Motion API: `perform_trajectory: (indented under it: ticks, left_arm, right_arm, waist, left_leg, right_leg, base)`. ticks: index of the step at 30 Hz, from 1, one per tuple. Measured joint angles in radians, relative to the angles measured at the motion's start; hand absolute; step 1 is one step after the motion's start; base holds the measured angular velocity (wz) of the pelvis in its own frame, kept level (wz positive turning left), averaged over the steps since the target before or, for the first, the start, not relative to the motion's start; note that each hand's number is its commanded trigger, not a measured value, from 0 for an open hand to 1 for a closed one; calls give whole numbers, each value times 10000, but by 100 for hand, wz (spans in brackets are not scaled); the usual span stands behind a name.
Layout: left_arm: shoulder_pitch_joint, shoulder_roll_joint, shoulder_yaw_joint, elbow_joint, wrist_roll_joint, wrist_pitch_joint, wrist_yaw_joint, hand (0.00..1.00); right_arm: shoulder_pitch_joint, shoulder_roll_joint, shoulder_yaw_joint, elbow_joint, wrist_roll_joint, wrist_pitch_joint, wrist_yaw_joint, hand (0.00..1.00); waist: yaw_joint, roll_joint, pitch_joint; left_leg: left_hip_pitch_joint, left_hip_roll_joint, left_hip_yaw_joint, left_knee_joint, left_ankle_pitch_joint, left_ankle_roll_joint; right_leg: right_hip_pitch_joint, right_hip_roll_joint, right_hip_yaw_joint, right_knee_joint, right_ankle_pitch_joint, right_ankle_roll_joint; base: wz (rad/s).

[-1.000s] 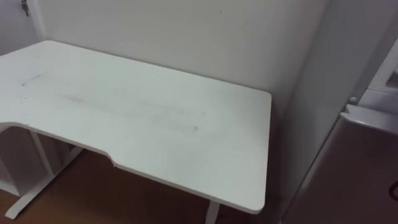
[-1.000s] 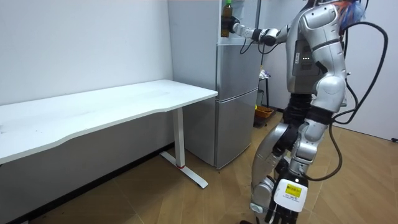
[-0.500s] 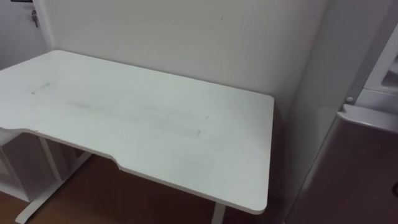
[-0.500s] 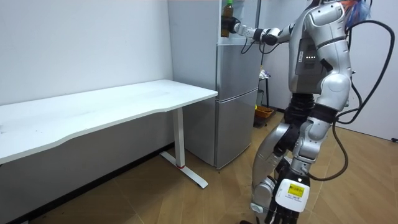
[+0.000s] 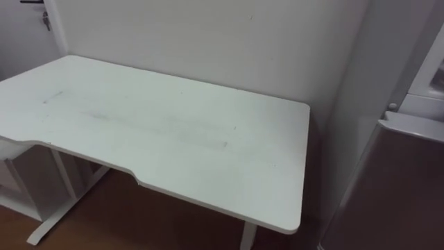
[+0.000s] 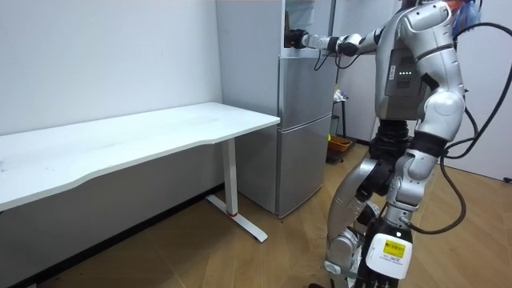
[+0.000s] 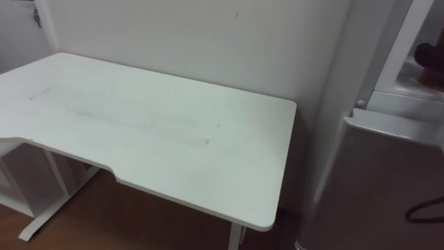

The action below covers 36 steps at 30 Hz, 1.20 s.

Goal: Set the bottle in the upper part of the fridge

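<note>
You've got the robot standing on a single jointed column in the room view, the column bent like a leg, the left arm hanging down, chest turned toward the room view's left. The right arm is stretched out from the shoulder, pretty much level, with the wrist in line with the forearm. Your right hand (image 6: 298,38) sits at the far end of that reach, around shoulder height. It's just a dark shape there, and a dark blob at the right eye view's upper right edge, so its state is unreadable.
</note>
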Motion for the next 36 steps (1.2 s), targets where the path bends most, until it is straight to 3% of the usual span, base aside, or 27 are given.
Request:
perform_trajectory:
  ticks: [3,6,14,25,36]
  left_arm:
    - [1,73,5,1,30,-25,-42,0]
    - [3,134,4,16,29,-85,-109,0]
    - [33,166,18,59,24,-88,-340,0]
    - [204,216,424,118,124,-79,-694,0]
    - [243,195,422,-17,197,-75,-713,0]
  right_arm:
    - [0,-25,86,142,-44,-10,132,0]
    - [12,-90,236,223,-44,-19,335,0]
    - [149,-148,251,234,-26,-16,890,0]
    - [250,-192,239,259,-6,214,1835,0]
    - [248,-382,237,75,-77,665,1950,0]
  waist:
    - [7,-83,21]
    - [-10,-161,92]
    - [12,-132,118]
    - [6,-230,55]
    - [-146,-324,-29]
  left_leg:
    - [-20,25,-29,-3,13,-23]
    - [-26,27,-58,-2,22,-37]
    - [198,2,-42,-65,19,-38]
    - [432,24,19,-153,-17,-83]
    - [445,7,26,-160,-31,-67]
  right_leg:
    - [-4,-26,-5,1,-20,-29]
    - [11,7,-56,-5,-26,-40]
    - [186,5,13,-5,-44,-32]
    - [345,46,113,-61,-64,-56]
    - [424,54,95,-170,-21,-28]
  base:
    - [0]
    - [1]
    - [-1]
    - [-2]
    - [0]
